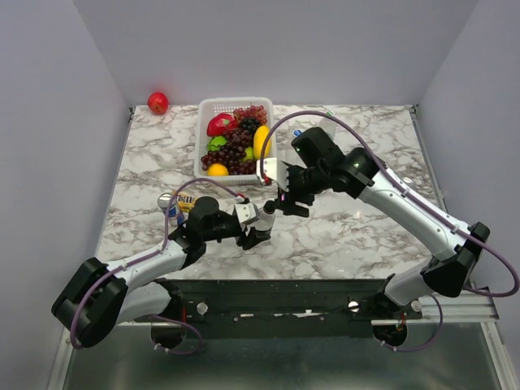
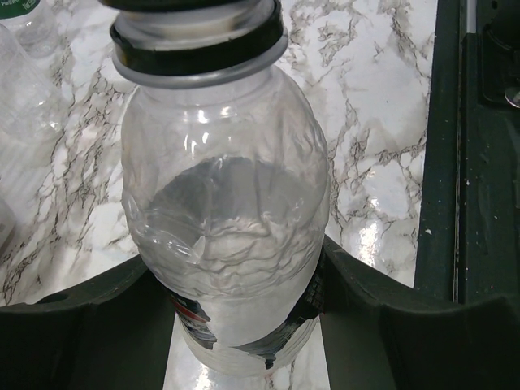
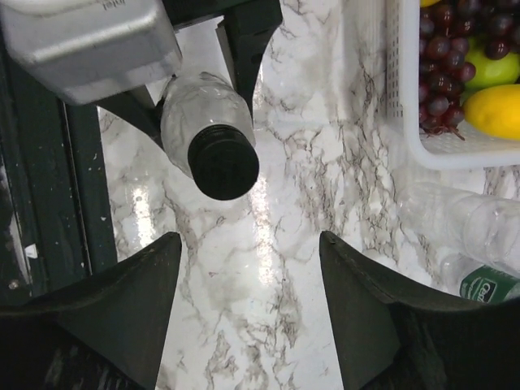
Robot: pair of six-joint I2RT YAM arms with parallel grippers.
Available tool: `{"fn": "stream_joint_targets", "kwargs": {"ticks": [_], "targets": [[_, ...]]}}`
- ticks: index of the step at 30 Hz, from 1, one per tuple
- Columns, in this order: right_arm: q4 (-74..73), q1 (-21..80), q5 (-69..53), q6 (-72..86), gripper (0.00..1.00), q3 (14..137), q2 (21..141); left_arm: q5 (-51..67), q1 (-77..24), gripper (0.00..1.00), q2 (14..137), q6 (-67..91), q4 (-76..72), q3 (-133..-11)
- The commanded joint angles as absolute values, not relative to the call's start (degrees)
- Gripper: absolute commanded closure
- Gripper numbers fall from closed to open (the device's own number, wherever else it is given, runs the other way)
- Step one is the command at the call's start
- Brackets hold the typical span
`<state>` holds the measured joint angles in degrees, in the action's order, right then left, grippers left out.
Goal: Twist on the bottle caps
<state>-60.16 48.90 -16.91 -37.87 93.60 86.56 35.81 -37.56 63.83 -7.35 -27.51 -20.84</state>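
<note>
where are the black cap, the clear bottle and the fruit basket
black cap [image 3: 223, 166], right wrist view, on its flat top
clear bottle [image 2: 223, 219], left wrist view, mid body
fruit basket [image 1: 219, 101], top external view, on its far rim

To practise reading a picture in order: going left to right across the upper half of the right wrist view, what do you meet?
Grey block → clear bottle with a black cap on it → white basket wall → lemon.
</note>
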Motion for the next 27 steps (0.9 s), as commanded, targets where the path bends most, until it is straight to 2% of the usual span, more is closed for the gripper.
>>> {"fn": "stream_joint_targets", "kwargs": {"ticks": [1,5,11,18,27], "targets": [[-45.28,46.59,-25.04,-41.39,0.23,87.47,81.40,40.25,-36.91,1.00,62.75,-6.15,-28.92,-20.48],[-41.13,46.58,-33.37,-44.03,0.22,85.61,80.68,41.48,-36.83,1.00,62.75,-6.24,-27.95,-21.00],[-52.10,46.84,-42.09,-55.53,0.21,89.73,83.75,42.45,-36.48,1.00,63.19,-5.45,-27.25,-21.80],[-60.99,47.20,-40.70,-62.75,0.21,91.93,86.04,42.28,-36.04,1.00,63.63,-3.87,-28.65,-22.15],[-57.22,48.69,-37.27,-63.46,0.20,88.86,85.78,42.36,-35.95,1.00,64.95,-4.04,-29.71,-23.64]]}}
